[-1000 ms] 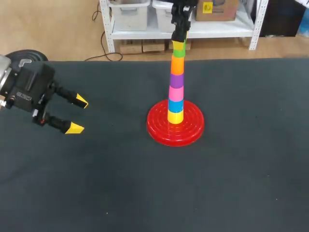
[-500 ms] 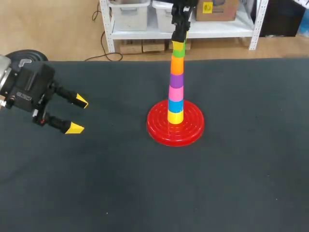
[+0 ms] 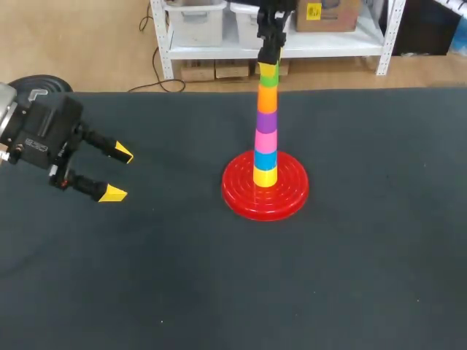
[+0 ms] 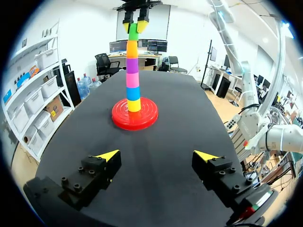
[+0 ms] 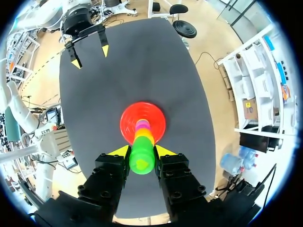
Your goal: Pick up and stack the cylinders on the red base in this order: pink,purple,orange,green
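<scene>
A red base stands mid-table with a tall stack on its post: yellow, blue, pink, purple, orange and green cylinders from bottom to top. My right gripper comes down from above and is shut on the green cylinder at the top, a yellow tip on each side of it. The same stack shows in the left wrist view, green cylinder uppermost. My left gripper hovers open and holds nothing over the table's left side, well apart from the base.
The dark table carries nothing else around the base. My left gripper shows far beyond the base in the right wrist view.
</scene>
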Available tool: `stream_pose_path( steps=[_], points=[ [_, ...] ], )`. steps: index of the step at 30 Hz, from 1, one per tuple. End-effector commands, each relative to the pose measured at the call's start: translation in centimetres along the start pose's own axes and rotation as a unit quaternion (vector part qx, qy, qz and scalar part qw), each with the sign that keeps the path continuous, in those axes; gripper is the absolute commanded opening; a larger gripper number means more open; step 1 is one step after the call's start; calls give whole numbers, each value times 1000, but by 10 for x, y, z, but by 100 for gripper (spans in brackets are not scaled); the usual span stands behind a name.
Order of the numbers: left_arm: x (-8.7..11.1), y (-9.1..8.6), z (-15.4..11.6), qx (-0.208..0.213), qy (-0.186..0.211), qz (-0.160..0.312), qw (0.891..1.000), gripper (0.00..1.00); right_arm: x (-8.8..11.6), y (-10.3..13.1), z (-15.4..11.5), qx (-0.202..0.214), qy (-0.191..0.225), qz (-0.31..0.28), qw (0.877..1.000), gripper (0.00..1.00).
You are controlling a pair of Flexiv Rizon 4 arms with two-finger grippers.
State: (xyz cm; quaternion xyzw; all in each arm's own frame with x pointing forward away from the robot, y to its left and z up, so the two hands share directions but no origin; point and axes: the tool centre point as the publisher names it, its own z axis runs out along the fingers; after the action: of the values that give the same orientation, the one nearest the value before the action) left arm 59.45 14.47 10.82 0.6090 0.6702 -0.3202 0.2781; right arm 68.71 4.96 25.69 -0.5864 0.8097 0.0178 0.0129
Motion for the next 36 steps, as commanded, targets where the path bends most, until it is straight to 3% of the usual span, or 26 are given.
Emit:
stream_pose_path(
  steps=[1, 24, 25, 26, 32, 36],
  points=[
    [1, 0, 0, 0, -1, 1, 1000, 100, 3, 3, 1, 6, -3, 1, 1000, 0],
    [1, 0, 0, 0, -1, 1, 1000, 100, 3, 2, 16, -17, 2, 2, 1000, 0],
    [1, 0, 0, 0, -1, 1, 1000, 100, 3, 3, 15, -15, -2, 5, 1000, 27],
    [1, 0, 0, 0, -1, 1, 1000, 100, 3, 3, 14, -13, -2, 4, 1000, 100],
    [1, 0, 0, 0, -1, 1, 1000, 100, 5, 9, 5, 10, -19, 2, 1000, 100],
    [1, 0, 0, 0, -1, 1, 1000, 100, 10, 11, -6, 48, -56, 12, 997, 100]
  ],
)
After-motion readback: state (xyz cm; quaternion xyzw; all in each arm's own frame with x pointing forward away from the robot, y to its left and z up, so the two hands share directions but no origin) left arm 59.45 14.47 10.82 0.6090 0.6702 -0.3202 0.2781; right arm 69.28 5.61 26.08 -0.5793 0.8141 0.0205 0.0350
